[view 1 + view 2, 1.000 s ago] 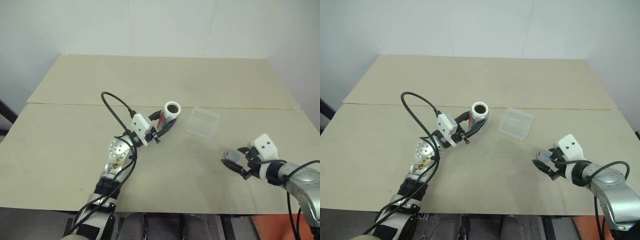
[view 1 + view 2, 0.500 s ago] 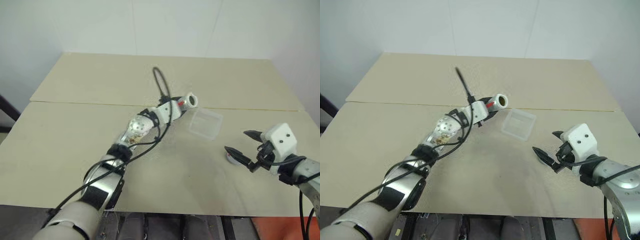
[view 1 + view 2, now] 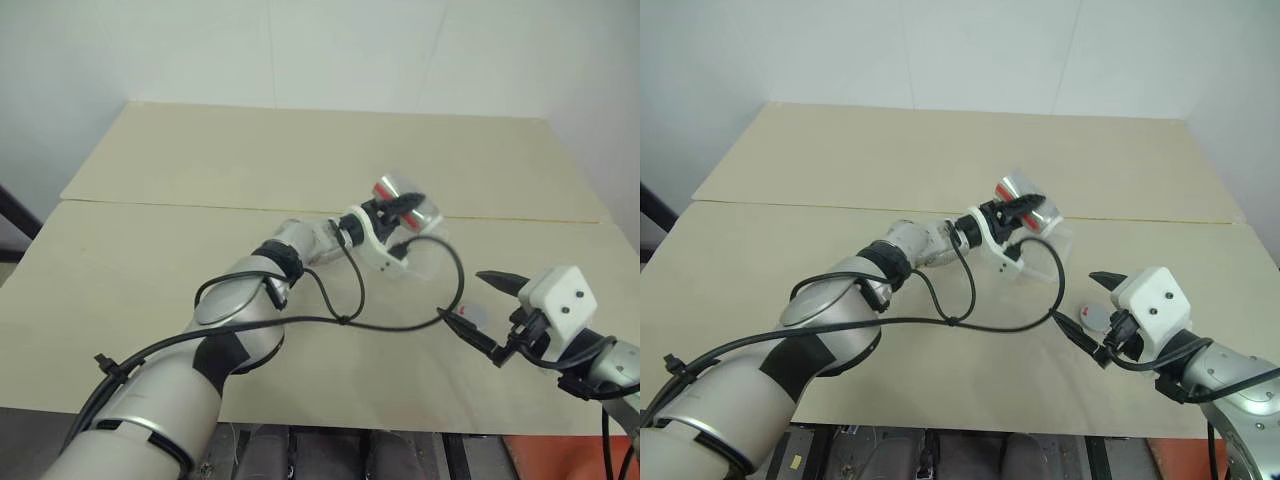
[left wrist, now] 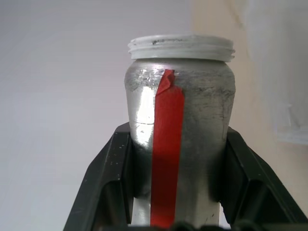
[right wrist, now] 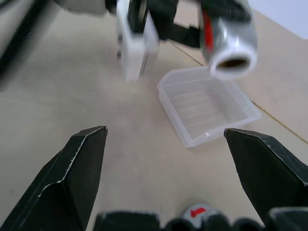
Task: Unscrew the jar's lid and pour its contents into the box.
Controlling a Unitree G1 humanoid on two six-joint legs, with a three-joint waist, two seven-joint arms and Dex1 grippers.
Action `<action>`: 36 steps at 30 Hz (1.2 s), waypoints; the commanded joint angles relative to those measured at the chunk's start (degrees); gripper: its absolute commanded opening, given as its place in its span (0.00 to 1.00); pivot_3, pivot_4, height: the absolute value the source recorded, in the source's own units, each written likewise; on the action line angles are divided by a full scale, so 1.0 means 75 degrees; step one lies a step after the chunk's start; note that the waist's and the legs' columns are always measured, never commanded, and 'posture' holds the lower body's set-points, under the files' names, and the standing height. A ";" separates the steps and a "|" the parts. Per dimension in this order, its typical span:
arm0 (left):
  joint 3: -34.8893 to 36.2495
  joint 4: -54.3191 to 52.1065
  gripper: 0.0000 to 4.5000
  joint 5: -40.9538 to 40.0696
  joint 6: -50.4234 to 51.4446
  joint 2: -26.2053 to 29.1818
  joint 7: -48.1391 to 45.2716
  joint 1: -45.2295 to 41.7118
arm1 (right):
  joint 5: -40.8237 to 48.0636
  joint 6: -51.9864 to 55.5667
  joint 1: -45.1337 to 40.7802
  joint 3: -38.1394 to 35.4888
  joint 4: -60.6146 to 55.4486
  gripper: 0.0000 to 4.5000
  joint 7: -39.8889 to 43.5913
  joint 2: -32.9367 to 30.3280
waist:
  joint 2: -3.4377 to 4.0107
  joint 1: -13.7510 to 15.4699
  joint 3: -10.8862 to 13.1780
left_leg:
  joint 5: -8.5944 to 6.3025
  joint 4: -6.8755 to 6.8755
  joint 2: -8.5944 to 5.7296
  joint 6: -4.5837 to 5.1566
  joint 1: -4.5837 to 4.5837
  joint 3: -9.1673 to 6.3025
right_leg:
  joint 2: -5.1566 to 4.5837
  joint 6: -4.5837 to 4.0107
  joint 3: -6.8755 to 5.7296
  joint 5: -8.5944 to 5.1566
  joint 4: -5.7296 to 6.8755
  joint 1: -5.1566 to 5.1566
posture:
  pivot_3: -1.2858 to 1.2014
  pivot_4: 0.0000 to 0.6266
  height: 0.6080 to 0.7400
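The jar (image 4: pixel 179 144), uncapped, is clamped across its body by the left gripper (image 3: pixel 392 213), one black finger (image 4: pixel 103 185) on each side of the wall and the red label stripe (image 4: pixel 166 154) between them. In the right wrist view it lies tipped toward horizontal with its open mouth above the box (image 5: pixel 204 106), at the box's far side.

Near to far, as seen from the head camera:
- The right gripper (image 3: pixel 1090 303) hovers nearest, jaws spread wide and holding nothing.
- The lid (image 3: pixel 1095 318), a flat grey cap, lies on the table (image 3: pixel 150 290) just beside the right gripper's lower finger, apart from the jar.
- The box, clear plastic with low walls, rests on the table beneath and just behind the left gripper; a black cable (image 3: pixel 340 322) loops in front of it.
- The jar is held in the air over the box.

Handling, judged from appearance: the jar looks small, light and rigid, with a smooth wall that could slip or rotate in a two-finger pinch; mid-body, below the threaded neck (image 4: pixel 181 47), is the sound place to hold, as it is held now. The box appears thin and very light, and a nudge from the jar's rim would likely shift it. The box is still empty, so nothing has been poured into it yet.
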 commanded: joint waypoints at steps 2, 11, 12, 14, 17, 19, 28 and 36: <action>-0.0744 0.0222 0.42 0.0748 0.0508 -0.0121 0.0366 -0.0450 | 0.0186 -0.0062 0.0141 -0.0307 -0.0504 1.00 -0.0209 0.0145 | 0.0001 -0.0015 0.0000 | 0.0005 0.0008 0.0001 -0.0008 -0.0031 0.0004 | 0.0000 0.0000 0.0007 0.0000 0.0008 -0.0043 | 0.52 0.24 1.00; -0.0716 0.0335 0.42 0.0686 0.0847 -0.0222 -0.0154 -0.0587 | 0.0208 -0.0066 0.0314 -0.0218 -0.0654 1.00 -0.0490 0.0231 | 0.0001 0.0004 0.0000 | 0.0030 0.0021 0.0002 -0.0050 -0.0057 0.0005 | 0.0000 -0.0001 0.0005 0.0000 0.0023 -0.0064 | 0.52 0.24 1.00; -0.0613 0.0334 0.42 0.0578 0.0802 -0.0217 -0.0218 -0.0574 | 0.0195 -0.0062 0.0303 -0.0221 -0.0626 1.00 -0.0506 0.0203 | 0.0001 0.0005 0.0000 | 0.0029 0.0023 0.0002 -0.0049 -0.0058 0.0005 | 0.0000 -0.0001 0.0005 0.0000 0.0024 -0.0064 | 0.52 0.24 1.00; -0.0099 0.0332 0.42 0.0045 0.0643 -0.0199 -0.0587 -0.0497 | 0.0119 -0.0063 0.0301 -0.0196 -0.0555 1.00 -0.0527 0.0133 | 0.0001 0.0003 0.0000 | 0.0028 0.0029 0.0002 -0.0047 -0.0061 0.0005 | 0.0000 -0.0001 0.0005 0.0000 0.0024 -0.0064 | 0.52 0.24 1.00; 0.1026 0.0304 0.42 -0.1075 0.0356 -0.0157 -0.1381 -0.0333 | 0.0118 -0.0073 0.0313 -0.0193 -0.0502 1.00 -0.0524 0.0109 | 0.0001 -0.0003 -0.0001 | 0.0026 0.0044 0.0007 -0.0043 -0.0063 0.0005 | 0.0000 -0.0001 0.0004 0.0000 0.0026 -0.0065 | 0.52 0.24 1.00; 0.2081 0.0247 0.42 -0.2132 0.0071 -0.0054 -0.2150 -0.0196 | 0.0110 -0.0094 0.0336 -0.0184 -0.0474 1.00 -0.0530 0.0128 | 0.0002 -0.0010 -0.0001 | 0.0025 0.0051 0.0008 -0.0041 -0.0063 0.0005 | 0.0000 -0.0001 0.0004 0.0000 0.0027 -0.0065 | 0.52 0.24 1.00; 0.7561 -0.0605 0.42 -0.8113 -0.0022 -0.0163 -0.7630 0.1072 | 0.0108 -0.0239 0.0003 0.0113 -0.0116 1.00 -0.0538 0.0167 | 0.0010 -0.0114 -0.0006 | 0.0032 0.0063 0.0010 -0.0054 -0.0049 0.0008 | 0.0000 -0.0002 0.0003 0.0001 0.0049 -0.0057 | 0.52 0.24 1.00; 0.8532 -0.4690 0.42 -1.0093 0.0284 -0.0794 -0.8421 0.4186 | -0.0101 -0.0734 -0.0683 0.0841 0.0649 1.00 -0.0332 0.0221 | 0.0015 -0.0199 -0.0009 | 0.0033 0.0067 0.0008 -0.0054 -0.0045 0.0004 | 0.0000 0.0001 0.0005 0.0003 0.0047 -0.0044 | 0.52 0.24 1.00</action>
